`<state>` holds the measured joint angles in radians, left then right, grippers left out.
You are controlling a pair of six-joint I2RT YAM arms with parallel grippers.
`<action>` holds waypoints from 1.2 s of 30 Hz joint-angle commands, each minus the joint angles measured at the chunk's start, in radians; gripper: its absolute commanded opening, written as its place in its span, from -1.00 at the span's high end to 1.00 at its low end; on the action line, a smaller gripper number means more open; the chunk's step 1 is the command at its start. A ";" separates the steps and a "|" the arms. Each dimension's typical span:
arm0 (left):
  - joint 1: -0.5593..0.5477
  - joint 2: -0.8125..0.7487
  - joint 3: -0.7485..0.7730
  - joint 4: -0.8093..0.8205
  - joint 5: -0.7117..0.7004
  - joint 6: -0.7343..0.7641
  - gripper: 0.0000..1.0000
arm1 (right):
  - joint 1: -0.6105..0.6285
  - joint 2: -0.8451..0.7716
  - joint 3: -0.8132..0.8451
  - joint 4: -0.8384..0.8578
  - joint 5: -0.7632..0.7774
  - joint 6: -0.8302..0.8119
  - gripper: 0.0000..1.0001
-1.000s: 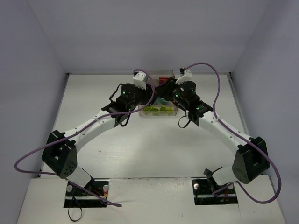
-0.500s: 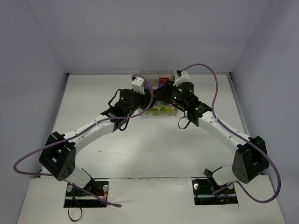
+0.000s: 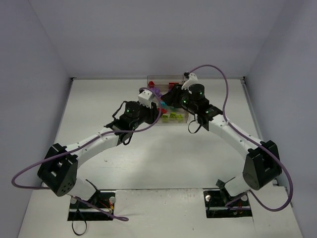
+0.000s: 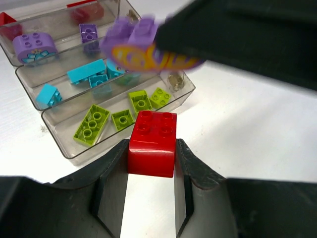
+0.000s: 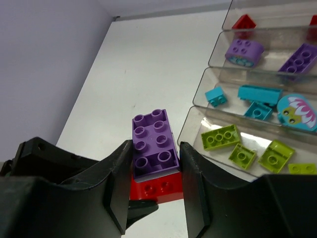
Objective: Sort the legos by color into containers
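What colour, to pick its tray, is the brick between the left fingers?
Red: the brick shows best in the left wrist view.

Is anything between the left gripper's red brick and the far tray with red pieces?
The right gripper, holding a purple brick, hangs over the rack's left half beyond the red brick, in front of the far tray's left end.

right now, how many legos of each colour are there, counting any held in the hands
red lego: 3
purple lego: 3
cyan lego: 4
lime green lego: 4
total: 14
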<state>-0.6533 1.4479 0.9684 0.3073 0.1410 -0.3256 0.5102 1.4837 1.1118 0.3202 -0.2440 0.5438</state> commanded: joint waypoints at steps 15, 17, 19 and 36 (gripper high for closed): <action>0.072 -0.149 0.001 -0.129 0.009 -0.030 0.82 | -0.234 0.263 0.308 0.016 -0.328 -0.519 1.00; 0.086 -0.161 0.006 -0.151 0.012 -0.041 0.83 | -0.254 0.338 0.354 -0.016 -0.377 -0.590 1.00; 0.092 -0.173 0.007 -0.183 0.019 -0.052 0.82 | -0.263 0.401 0.413 -0.036 -0.394 -0.633 1.00; 0.109 -0.304 -0.026 -0.306 0.002 -0.053 0.81 | -0.291 0.713 0.637 -0.044 -0.367 -0.716 1.00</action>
<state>-0.5541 1.1835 0.9310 -0.0216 0.1482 -0.3714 0.2276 2.2024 1.6768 0.2184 -0.6159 -0.1467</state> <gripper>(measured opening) 0.296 0.354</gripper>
